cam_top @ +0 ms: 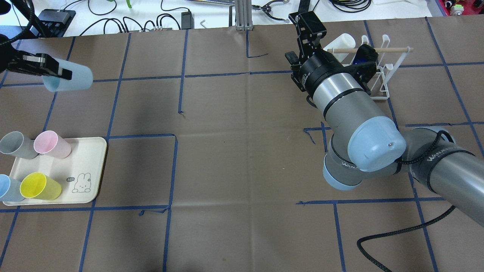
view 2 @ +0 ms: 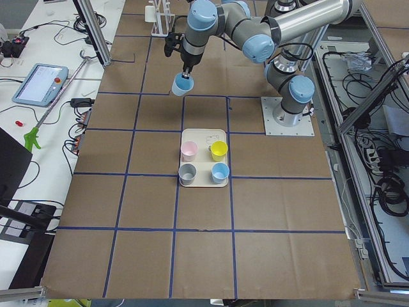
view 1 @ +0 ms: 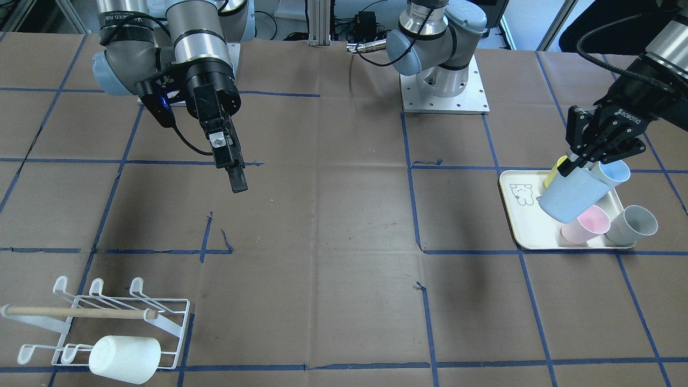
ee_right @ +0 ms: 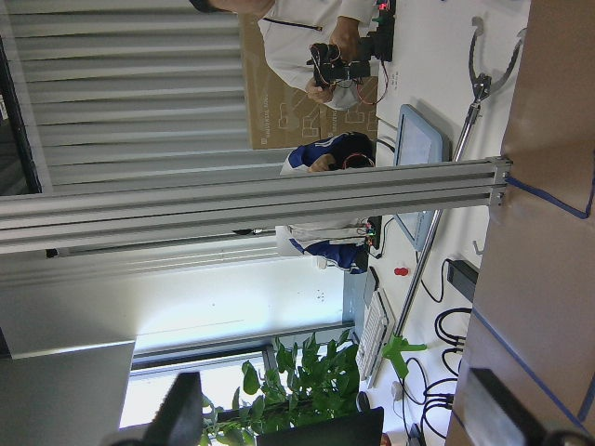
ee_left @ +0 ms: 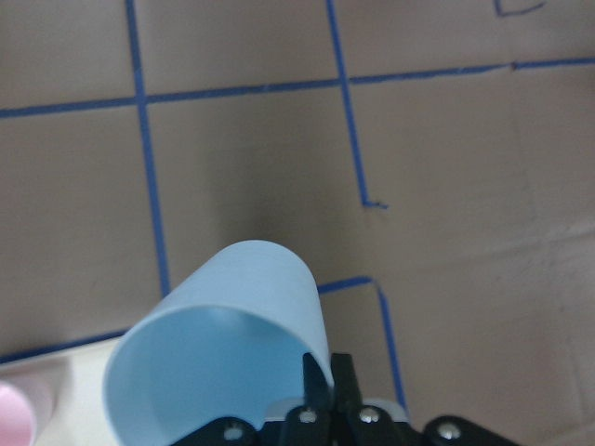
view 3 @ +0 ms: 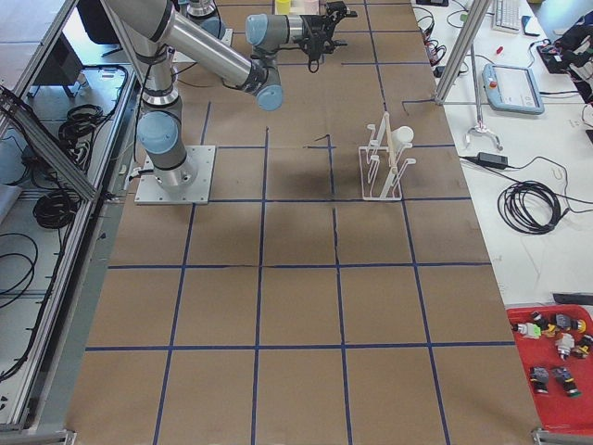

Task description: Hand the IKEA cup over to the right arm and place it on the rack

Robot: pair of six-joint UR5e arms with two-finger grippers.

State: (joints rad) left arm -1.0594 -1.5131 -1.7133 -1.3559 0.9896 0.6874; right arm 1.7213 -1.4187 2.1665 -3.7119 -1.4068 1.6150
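A light blue IKEA cup (view 1: 567, 196) hangs tilted in the air beside the cream tray (view 1: 518, 223), with my left gripper (view 1: 571, 164) shut on its rim. In the overhead view the same cup (cam_top: 73, 77) lies sideways, held by the left gripper (cam_top: 60, 72) above the table's far left. The left wrist view shows the cup's mouth (ee_left: 218, 348) with one finger inside the rim. My right gripper (view 1: 232, 169) hangs open and empty over the table, apart from the white wire rack (view 1: 115, 317). A white cup (view 1: 124, 359) rests on the rack.
On the tray (cam_top: 94, 151) stand a pink cup (cam_top: 51, 144), a grey cup (cam_top: 15, 145), a yellow cup (cam_top: 39, 186) and another blue cup (cam_top: 7, 188). Blue tape lines cross the brown table. The right arm's bulk (cam_top: 351, 117) sits in front of the rack (cam_top: 380, 71).
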